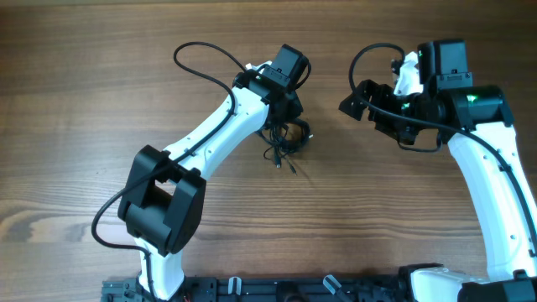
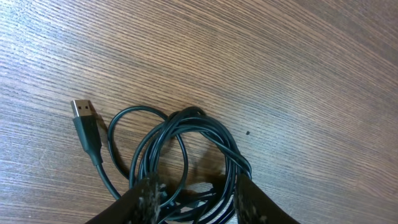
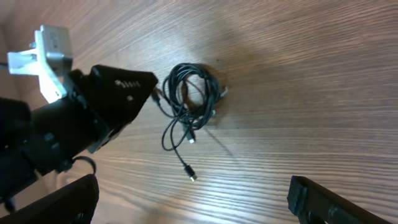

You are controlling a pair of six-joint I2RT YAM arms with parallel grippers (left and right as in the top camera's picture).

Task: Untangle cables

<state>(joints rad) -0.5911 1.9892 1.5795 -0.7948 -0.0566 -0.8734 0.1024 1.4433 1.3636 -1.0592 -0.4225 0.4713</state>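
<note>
Overhead: the left gripper [image 1: 287,117] hung over the cables [image 1: 286,139] mid-table.
Its fingers [image 2: 147,198] straddled the coils, parted around the strands; the right gripper [image 1: 359,99] gaped empty nearby.

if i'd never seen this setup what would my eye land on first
Probably the small knot of thin black cables bunched mid-table on the wood-grain tabletop, with loose plug ends trailing toward the robot. The left hand sits right over it, its fingers straddling the coiled loops, and a USB plug sticks out to one side. The right hand hangs wide open, off to the side of the tangle.
</note>
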